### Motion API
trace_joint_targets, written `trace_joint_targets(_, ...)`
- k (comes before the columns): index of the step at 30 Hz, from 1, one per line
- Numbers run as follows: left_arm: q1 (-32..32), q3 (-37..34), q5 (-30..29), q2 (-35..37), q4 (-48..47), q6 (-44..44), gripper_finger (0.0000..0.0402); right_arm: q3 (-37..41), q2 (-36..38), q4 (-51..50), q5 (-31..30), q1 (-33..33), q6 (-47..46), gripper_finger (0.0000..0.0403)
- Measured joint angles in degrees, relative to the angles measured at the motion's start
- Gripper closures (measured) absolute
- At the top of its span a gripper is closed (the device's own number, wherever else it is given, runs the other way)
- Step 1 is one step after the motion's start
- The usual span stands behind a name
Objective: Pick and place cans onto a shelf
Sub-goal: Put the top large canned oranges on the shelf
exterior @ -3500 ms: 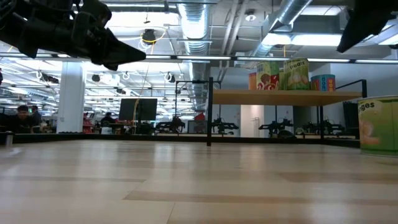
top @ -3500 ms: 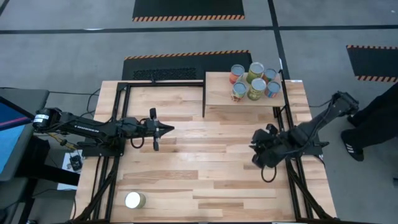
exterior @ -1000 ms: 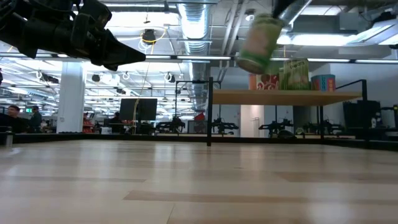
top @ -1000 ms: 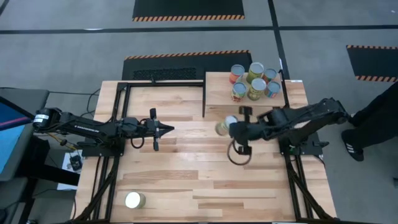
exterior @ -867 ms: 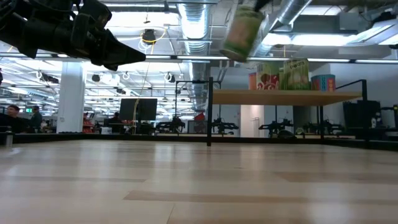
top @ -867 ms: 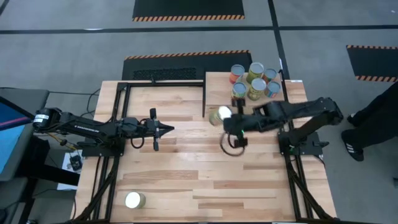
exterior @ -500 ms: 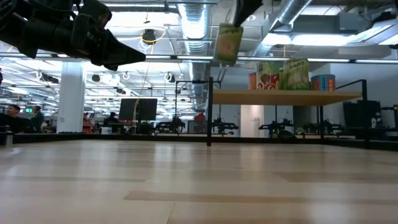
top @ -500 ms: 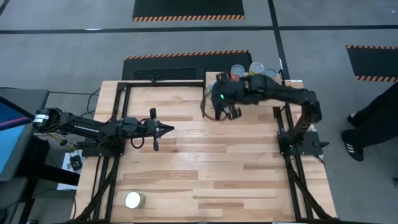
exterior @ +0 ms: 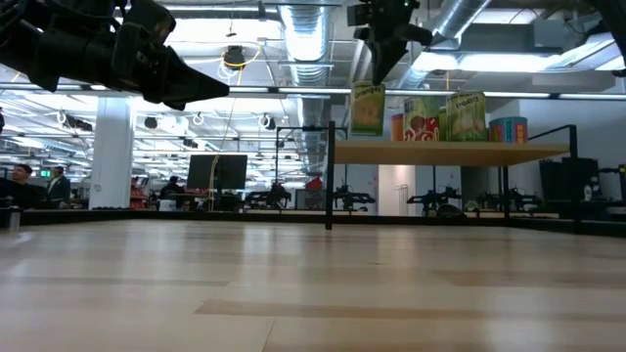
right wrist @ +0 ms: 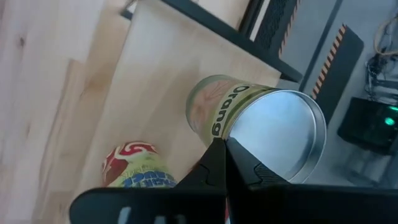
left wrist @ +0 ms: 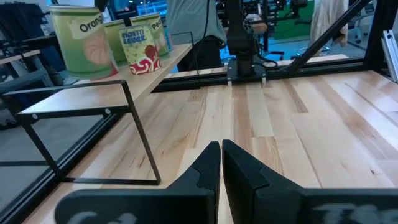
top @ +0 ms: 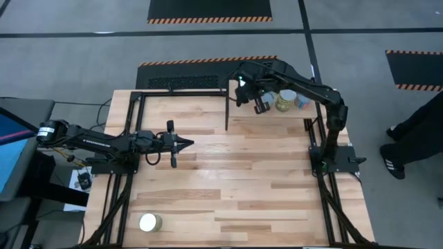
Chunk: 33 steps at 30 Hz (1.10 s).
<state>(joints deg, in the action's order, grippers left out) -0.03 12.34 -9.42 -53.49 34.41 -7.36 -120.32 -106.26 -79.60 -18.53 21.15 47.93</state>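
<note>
A green-labelled can (exterior: 367,109), marked "Orange", is upright over the left part of the shelf (exterior: 450,152); my right gripper (exterior: 378,74) is shut on its top. Whether its base touches the board, I cannot tell. Other cans (exterior: 465,115) stand on their bases on the shelf's right part (top: 285,101). One more can (top: 149,222) stands lid-up on the table's near left. My left gripper (top: 187,143) hovers shut over the table's left middle, holding nothing. My right gripper pinches the green can's top rim (right wrist: 239,127) at the lid's edge, between its two fingers. The fingers come from above, pointing down at a slight slant. The can hangs upright below them, over the shelf's left part.
The shelf's black frame post (top: 228,111) stands at its left edge. Black rails run along both table sides (top: 128,138). A red-and-yellow can (right wrist: 134,165) stands close beside the held one. A person (top: 422,131) stands beyond the table's right edge. Bare boards fill the table's middle (top: 228,180).
My right gripper has carried the green can up from the table's right side toward the far edge, over the shelf's left part. The can, tilted a second ago, now hangs upright.
</note>
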Motion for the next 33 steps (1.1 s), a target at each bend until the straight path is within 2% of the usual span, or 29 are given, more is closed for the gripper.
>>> trace_joint_targets(3,0.0,0.0,0.0,0.0,0.0,-0.1,0.0393,0.0,0.0,1.2,2.2,1.0,0.2,0.0394)
trace_joint_targets(11,0.0,0.0,0.0,0.0,0.0,-0.1,0.0393,-0.1,-0.4,1.7,2.0,2.2,2.1,0.0374)
trace_joint_targets(18,0.0,0.0,0.0,0.0,0.0,0.3,0.0393,-0.1,-0.7,2.9,2.1,3.0,3.6,0.0393)
trace_joint_targets(28,0.0,0.0,0.0,0.0,0.1,0.3,0.0393,0.0,-0.9,3.7,2.1,5.2,3.7,0.0379)
trace_joint_targets(33,0.0,0.0,0.0,0.0,0.1,0.4,0.0393,0.0,-0.9,3.8,5.6,5.3,3.8,0.0389)
